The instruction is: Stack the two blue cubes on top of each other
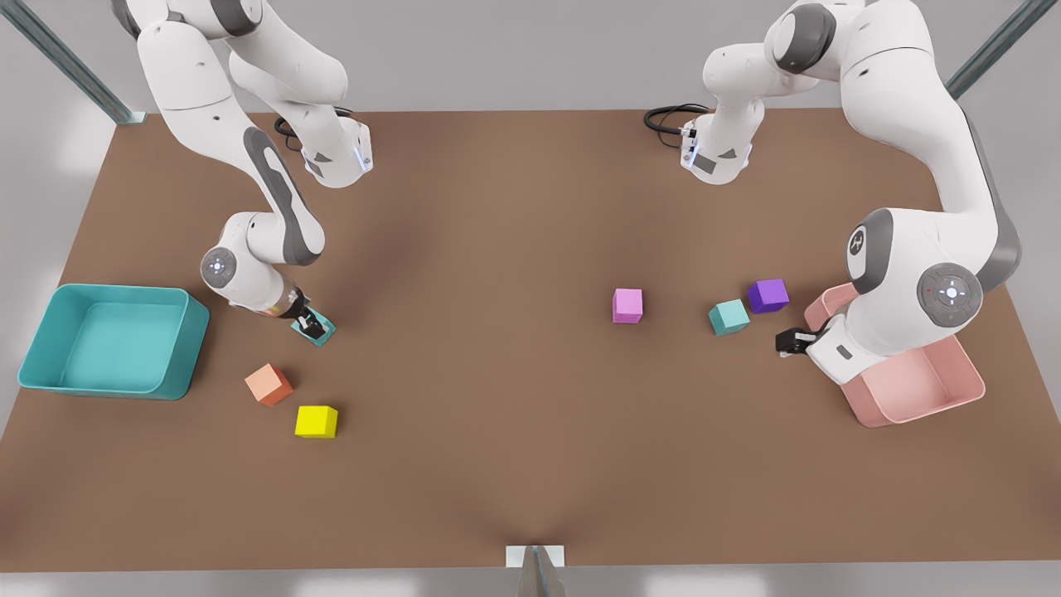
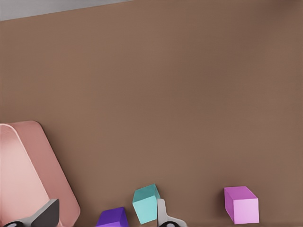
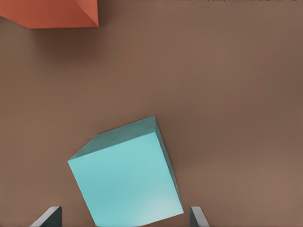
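One blue cube [image 1: 323,333] lies near the teal tray on the front view's left. My right gripper [image 1: 312,323] is down over it, open, with a finger on either side. In the right wrist view this cube [image 3: 125,177] sits skewed between the fingertips [image 3: 51,216], with a small gap at each side. The other blue cube [image 1: 729,317] rests on the table at the front view's right, beside a purple cube [image 1: 767,295]. My left gripper [image 1: 787,342] hovers well above the table, to the right of it in the front view, open and holding nothing. The left wrist view shows that cube [image 2: 146,203] close to one fingertip [image 2: 162,213].
A teal tray [image 1: 37,332] stands at the front view's far left and a pink tray [image 1: 953,406] under the arm at the right. An orange cube [image 1: 268,384] and a yellow cube [image 1: 317,421] lie near the right gripper. A pink cube [image 1: 627,305] sits mid-table.
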Motion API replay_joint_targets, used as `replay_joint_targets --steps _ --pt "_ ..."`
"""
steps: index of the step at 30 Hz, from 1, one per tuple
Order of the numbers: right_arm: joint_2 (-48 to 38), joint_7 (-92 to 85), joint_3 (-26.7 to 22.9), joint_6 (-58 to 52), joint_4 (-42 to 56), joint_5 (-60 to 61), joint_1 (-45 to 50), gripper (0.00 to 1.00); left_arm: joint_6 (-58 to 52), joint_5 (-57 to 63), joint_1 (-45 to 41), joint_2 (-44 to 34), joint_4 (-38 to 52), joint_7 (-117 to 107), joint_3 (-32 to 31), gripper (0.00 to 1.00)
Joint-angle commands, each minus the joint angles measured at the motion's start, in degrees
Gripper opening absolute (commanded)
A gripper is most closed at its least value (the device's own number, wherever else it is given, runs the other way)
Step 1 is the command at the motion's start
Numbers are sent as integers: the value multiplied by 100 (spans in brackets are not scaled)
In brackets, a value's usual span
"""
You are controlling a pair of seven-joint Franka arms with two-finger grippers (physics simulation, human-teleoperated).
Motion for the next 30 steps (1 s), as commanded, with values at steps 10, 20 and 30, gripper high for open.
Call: replay_joint_targets --steps 10,20,30 --pt "436 -953 -43 374 28 -109 -16 100 -8 4 6 -8 3 -2 -2 100" --pt "384 -1393 1 191 55 -161 -34 29 -8 4 -29 -8 -6 -19 -2 100" --pt "1305 -356 1495 -5110 6592 -566 2838 21 -8 4 -20 -8 -6 -19 -2 100"
